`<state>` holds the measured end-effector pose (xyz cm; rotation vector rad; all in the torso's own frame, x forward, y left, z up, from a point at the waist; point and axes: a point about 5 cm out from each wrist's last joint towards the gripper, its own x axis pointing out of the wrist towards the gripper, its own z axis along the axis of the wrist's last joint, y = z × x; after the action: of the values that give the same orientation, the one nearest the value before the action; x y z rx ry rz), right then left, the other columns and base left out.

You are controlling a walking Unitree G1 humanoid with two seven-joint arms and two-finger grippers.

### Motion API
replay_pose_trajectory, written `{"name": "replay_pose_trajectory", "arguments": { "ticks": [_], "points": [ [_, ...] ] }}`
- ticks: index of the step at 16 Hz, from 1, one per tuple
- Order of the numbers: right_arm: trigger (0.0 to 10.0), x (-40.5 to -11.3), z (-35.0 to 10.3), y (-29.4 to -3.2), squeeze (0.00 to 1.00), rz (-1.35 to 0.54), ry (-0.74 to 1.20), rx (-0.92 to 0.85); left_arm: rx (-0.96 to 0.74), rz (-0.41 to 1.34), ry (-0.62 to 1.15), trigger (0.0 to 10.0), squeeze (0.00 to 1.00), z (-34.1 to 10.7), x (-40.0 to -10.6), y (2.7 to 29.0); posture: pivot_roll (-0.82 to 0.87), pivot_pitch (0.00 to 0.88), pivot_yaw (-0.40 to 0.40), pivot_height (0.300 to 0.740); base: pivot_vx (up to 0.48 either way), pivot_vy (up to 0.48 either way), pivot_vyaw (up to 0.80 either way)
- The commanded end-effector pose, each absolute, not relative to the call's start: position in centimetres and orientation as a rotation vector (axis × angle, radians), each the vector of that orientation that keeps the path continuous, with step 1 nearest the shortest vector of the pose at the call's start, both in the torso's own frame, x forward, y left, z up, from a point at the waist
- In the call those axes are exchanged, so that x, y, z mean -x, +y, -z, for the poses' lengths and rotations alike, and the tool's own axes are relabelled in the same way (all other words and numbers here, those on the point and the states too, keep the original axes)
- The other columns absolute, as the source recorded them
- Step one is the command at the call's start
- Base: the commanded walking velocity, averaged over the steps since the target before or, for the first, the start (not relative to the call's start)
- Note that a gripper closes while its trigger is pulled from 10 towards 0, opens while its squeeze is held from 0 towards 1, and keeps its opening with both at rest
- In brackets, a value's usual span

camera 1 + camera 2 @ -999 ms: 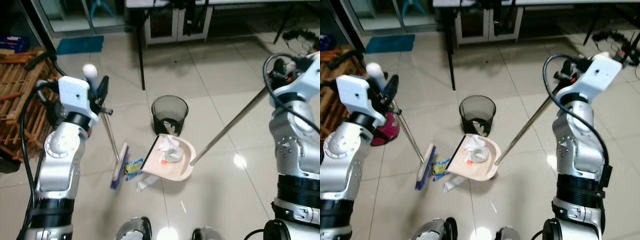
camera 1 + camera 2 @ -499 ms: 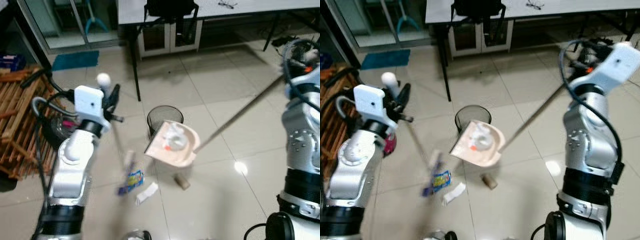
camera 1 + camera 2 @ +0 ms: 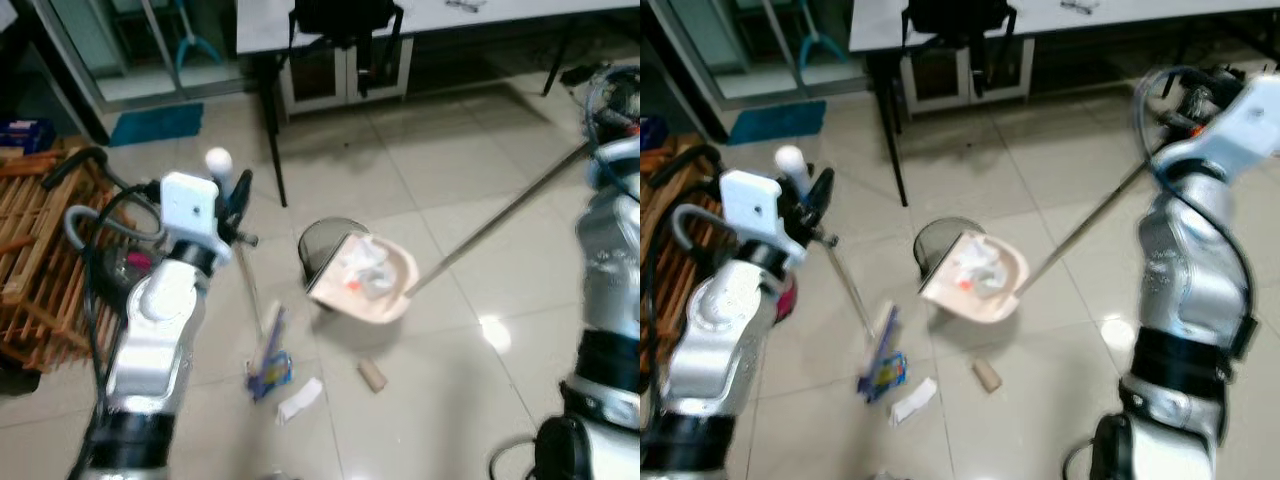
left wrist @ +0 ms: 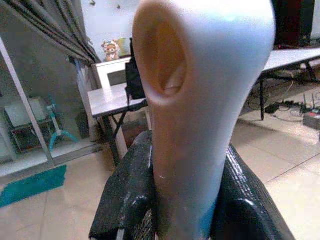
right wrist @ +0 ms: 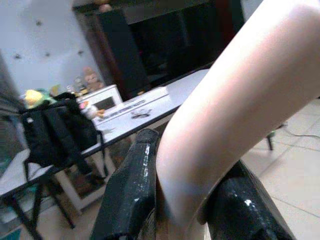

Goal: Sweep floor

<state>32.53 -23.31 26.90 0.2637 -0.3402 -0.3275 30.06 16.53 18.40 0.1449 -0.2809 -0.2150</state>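
The cream plastic dustpan, loaded with litter, tilts over the black mesh bin; the right gripper clamps its handle. Beside the bin, the blue-bristled broom touches the floor, its white handle clamped in the left gripper.

wooden rack, black backpack, table

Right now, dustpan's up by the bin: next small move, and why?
Probably tip the dustpan further so its open edge drops over the trash bin. The right gripper holds its long handle, the pan hangs tilted at the bin's rim, and crumpled litter sits inside. The cardboard roll and wrappers by the broom can wait.
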Motion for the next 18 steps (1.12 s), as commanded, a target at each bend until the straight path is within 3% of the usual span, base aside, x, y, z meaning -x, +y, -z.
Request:
{"name": "replay_pose_trajectory", "arguments": {
  "ticks": [1,10,18],
  "points": [
    [10.0,-32.1,-28.1,-23.9,0.00,0.342,-0.406,-0.284,-0.159,0.228,-0.325,10.0,0.00,-19.3,-29.9,16.2,-0.03,0.017,0.077,0.740,0.435,0.000,0.00],
    [10.0,-32.4,-27.9,-23.5,0.00,0.338,-0.406,-0.251,-0.169,0.249,-0.298,10.0,0.00,-18.4,-29.3,16.0,-0.02,0.019,0.057,0.740,0.444,0.000,0.00],
    [10.0,-33.6,-27.3,-23.1,0.00,0.361,-0.406,-0.235,-0.175,0.249,-0.266,10.0,0.00,-17.9,-29.1,16.2,-0.01,0.020,0.046,0.740,0.000,0.000,0.00]
  ]
}}
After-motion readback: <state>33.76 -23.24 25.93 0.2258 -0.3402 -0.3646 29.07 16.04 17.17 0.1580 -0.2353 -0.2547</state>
